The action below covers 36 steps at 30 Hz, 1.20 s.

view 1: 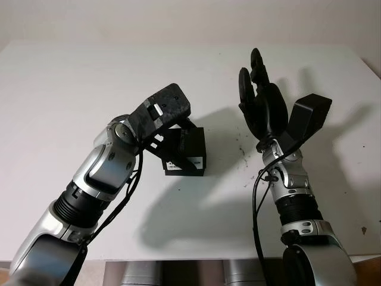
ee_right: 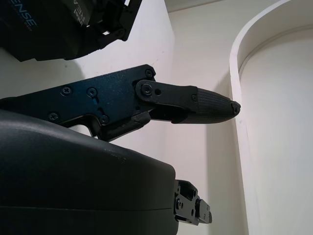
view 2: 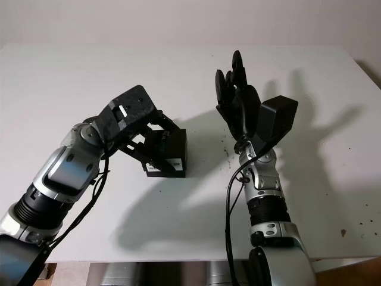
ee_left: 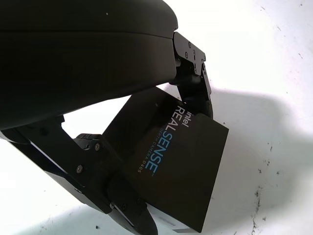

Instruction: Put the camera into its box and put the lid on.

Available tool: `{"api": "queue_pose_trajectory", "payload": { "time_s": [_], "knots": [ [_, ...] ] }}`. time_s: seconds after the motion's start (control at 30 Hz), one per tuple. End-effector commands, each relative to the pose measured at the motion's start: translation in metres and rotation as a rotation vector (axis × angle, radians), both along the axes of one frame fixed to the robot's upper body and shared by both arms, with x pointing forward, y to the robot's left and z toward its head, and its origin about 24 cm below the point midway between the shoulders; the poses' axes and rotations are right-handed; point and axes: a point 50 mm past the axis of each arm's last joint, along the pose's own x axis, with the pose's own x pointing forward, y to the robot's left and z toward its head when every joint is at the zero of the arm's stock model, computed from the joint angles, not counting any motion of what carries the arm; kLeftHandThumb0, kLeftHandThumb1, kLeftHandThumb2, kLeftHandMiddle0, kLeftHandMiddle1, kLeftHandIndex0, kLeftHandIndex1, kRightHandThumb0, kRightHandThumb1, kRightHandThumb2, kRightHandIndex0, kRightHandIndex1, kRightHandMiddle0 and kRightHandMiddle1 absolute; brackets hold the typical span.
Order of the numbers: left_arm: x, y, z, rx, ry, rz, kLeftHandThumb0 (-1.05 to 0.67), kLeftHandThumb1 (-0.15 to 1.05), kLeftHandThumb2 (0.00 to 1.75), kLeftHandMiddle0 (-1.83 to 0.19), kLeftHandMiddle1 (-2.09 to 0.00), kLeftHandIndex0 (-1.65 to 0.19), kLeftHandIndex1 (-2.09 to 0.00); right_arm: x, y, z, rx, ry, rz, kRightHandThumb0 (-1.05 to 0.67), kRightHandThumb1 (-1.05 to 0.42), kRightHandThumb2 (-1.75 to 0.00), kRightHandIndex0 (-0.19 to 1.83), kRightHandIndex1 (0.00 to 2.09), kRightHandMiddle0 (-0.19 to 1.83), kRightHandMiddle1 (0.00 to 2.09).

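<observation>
I see my L black three-finger hand [view 1: 169, 128] bent down over the small black cardboard box w/ lid on [view 1: 189, 156], fingers clamped on both sides, mid white table [view 1: 71, 89]. R hand [view 1: 262, 101] upright, open, holding nothing, beside it.

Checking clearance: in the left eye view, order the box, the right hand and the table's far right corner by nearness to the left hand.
1. box, between the left hand fingers.
2. right hand, raised open to the right.
3. table far right corner, beyond it.
</observation>
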Motion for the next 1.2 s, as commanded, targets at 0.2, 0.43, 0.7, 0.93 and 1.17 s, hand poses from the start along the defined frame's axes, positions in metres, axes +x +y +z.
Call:
{"api": "queue_pose_trajectory", "payload": {
  "time_s": [0.2,0.43,0.7,0.93,1.17],
  "knots": [
    [-0.016,-0.011,-0.004,0.126,0.073,-0.231,-0.67,1.03,0.08,0.14,-0.45,0.16,-0.29,0.003,0.002,0.002,0.012,-0.007,0.006,-0.68,-1.05,-0.51,-0.19,0.00,-0.19,0.00],
    [-0.028,-0.017,0.002,0.378,-0.032,-0.416,-0.88,1.05,0.19,0.19,-0.01,0.19,0.00,0.003,0.001,0.003,0.007,-0.011,0.008,-0.69,-1.05,-0.50,-0.19,0.00,-0.19,0.00],
    [-0.037,-0.020,0.002,0.503,-0.103,-0.492,-0.87,1.05,0.17,0.19,0.00,0.19,0.00,0.004,0.001,0.004,0.004,-0.006,0.006,-0.69,-1.05,-0.50,-0.19,0.00,-0.19,0.00],
    [-0.040,-0.017,0.000,0.574,-0.157,-0.492,-0.89,1.05,0.33,0.19,0.00,0.19,0.00,0.004,0.001,0.004,-0.009,-0.013,0.008,-0.68,-1.05,-0.51,-0.19,0.00,-0.19,0.00],
    [-0.047,-0.008,-0.004,0.601,-0.200,-0.477,-0.88,1.05,0.67,0.19,0.00,0.19,0.00,0.003,0.000,0.004,-0.004,-0.012,0.004,-0.68,-1.05,-0.50,-0.19,0.00,-0.19,0.00]
  ]
}}
